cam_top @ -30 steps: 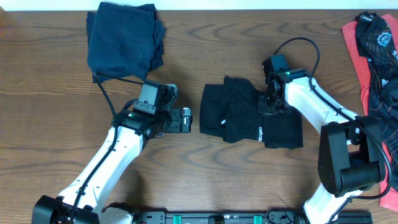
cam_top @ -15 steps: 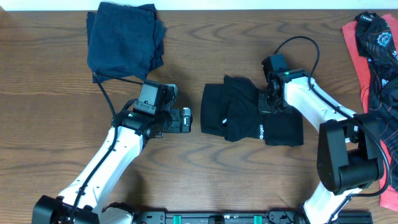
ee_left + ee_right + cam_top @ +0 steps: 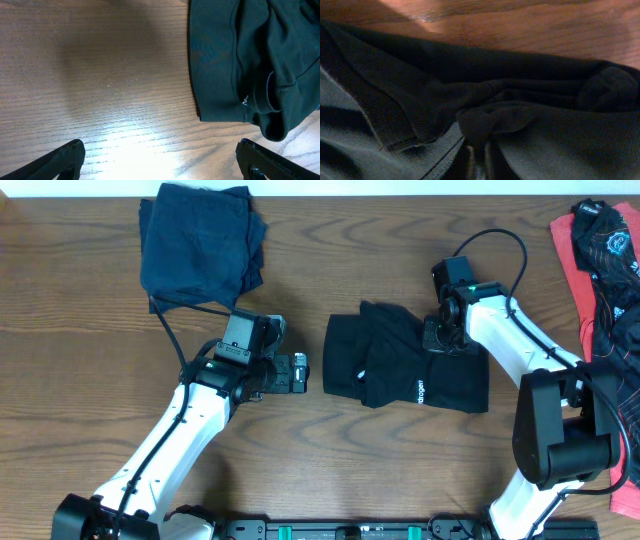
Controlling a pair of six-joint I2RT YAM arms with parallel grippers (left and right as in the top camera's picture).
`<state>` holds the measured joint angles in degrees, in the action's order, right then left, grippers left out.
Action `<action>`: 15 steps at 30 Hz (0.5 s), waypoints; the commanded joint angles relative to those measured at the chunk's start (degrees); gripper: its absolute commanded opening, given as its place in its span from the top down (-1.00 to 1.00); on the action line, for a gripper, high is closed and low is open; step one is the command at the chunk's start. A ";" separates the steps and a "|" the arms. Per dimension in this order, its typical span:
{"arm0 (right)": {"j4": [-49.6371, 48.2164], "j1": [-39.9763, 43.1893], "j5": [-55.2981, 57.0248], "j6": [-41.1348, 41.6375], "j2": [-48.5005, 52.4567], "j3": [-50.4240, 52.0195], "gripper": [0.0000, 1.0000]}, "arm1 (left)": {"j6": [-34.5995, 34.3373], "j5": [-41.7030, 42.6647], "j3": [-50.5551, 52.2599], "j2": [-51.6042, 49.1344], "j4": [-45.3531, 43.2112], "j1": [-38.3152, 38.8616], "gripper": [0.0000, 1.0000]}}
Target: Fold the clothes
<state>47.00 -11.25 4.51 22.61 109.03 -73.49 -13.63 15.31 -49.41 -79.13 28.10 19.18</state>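
Centrally, black T-shirt [image 3: 405, 370], probably limp and light: right end effector [image 3: 438, 338] closed on a bunched fold; left end effector [image 3: 300, 372] wide, empty, beside its near edge, the likely next hold.

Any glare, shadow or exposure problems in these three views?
Overhead: even light, sharp, though the black T-shirt shows little fold detail. Left wrist: bright glare on the table, soft shadow upper left. Right wrist: dim, fabric nearly fills the frame, weave in focus.

black shirt [image 3: 405, 370] crumpled centre | navy shirt [image 3: 198, 245] folded top-left | coral-black shirts [image 3: 605, 270] right
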 commanded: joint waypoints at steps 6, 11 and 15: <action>1.33 0.31 -3.15 -0.61 0.35 -1.81 0.33 | 0.50 0.55 0.44 -0.28 0.20 -0.24 -0.96; 8.79 0.44 -3.93 -0.59 0.26 -5.64 0.38 | 0.50 0.55 0.44 -0.28 0.37 -0.24 -0.96; 16.09 0.46 -5.27 -1.90 0.26 -8.81 0.53 | 0.50 0.55 0.44 -0.31 0.35 -0.24 -0.96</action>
<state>61.08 -11.14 0.82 21.69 109.10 -79.81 -13.63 15.33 -49.41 -79.13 28.27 19.18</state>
